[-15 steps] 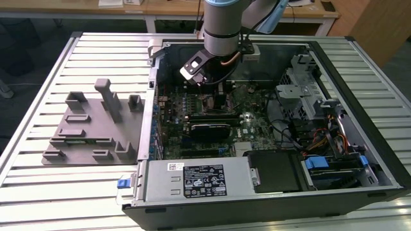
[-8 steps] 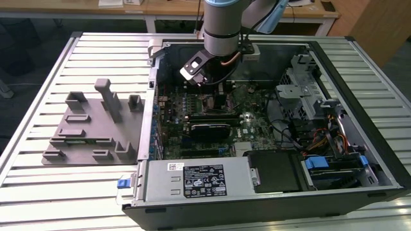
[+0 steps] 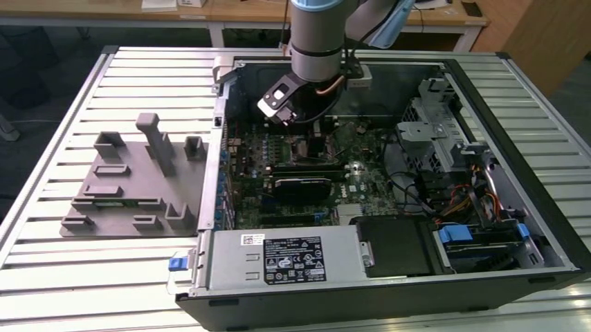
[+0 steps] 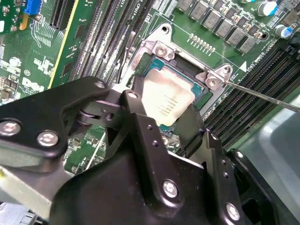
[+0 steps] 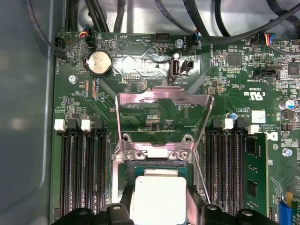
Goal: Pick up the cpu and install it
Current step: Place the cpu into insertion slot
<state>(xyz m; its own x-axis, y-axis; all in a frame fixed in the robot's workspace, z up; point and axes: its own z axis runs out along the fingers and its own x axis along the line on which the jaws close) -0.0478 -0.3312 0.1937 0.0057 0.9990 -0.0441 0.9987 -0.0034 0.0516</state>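
The black tool (image 4: 161,112) was clenched on the cpu (image 4: 166,98), with a finger (image 4: 131,105) against each of two opposite edges in the second wrist view. The silver-topped chip lay level between them, directly over the socket (image 4: 151,65), whose dark rim showed just past its free edges. Whether it was fully seated could not be told.

Beyond the chip in the first wrist view, the load plate (image 5: 164,96) stood hinged open and away from the socket, leaving it uncovered. A thin lever (image 4: 262,96) angled out to one side, clear of the tool. Memory slots (image 5: 77,173) ran close along both flanks of the socket, and a green stick (image 5: 253,178) stood in the outer bank, near the tool but apart from it. Farther across the board sat a coin cell (image 5: 99,62), and black cables (image 5: 225,28) looped along the board's far edge. A grey wall (image 5: 23,117) closed off one side.

In the exterior view the arm (image 3: 319,34) reached straight down into the open case (image 3: 554,228), which lay on its side on a slatted worktop (image 3: 138,83). The power supply (image 3: 277,259) filled the case's near edge and the drive cage (image 3: 434,131) crowded the exterior view's right, leaving open room around the arm over the board's middle. A grey tray (image 3: 120,194) with upright posts sat on the worktop beside the case, on the exterior view's left.
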